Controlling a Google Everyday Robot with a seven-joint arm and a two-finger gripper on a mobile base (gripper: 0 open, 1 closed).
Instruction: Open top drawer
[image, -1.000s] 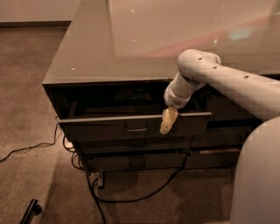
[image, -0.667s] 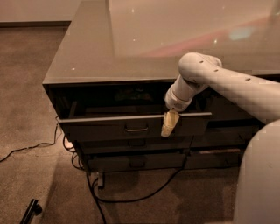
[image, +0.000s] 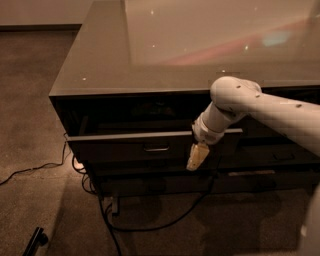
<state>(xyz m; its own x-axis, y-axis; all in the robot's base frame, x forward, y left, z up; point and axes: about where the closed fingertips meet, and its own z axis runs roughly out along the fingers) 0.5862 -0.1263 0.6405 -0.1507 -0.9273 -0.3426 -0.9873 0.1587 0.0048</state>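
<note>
**Top drawer partly out; gripper at its front, right of handle**

Top drawer (image: 115, 147): centre-left of frame, directly under the cabinet's glossy top (image: 175, 45). Its front panel stands forward of the cabinet face, with a dark gap above and behind its upper edge. The left end of the front juts clear of the cabinet's left corner. Loop handle (image: 156, 148) sits mid-panel, nothing on it.

Gripper (image: 197, 156): cream-coloured, pointing down, at the right part of the drawer front, just right of the handle and apart from it. Its tip hangs a little below the panel's lower edge. Contact with the panel: cannot tell. Whether it is apart or together: cannot tell. The white arm (image: 260, 107) enters from the right edge and bends down at the cabinet's front edge.

Room: bare floor lies open in front and to the left. A black cable (image: 165, 225) loops on the floor below the lower drawers (image: 150, 172). A dark bar-like object (image: 36, 240) lies at lower left.
</note>
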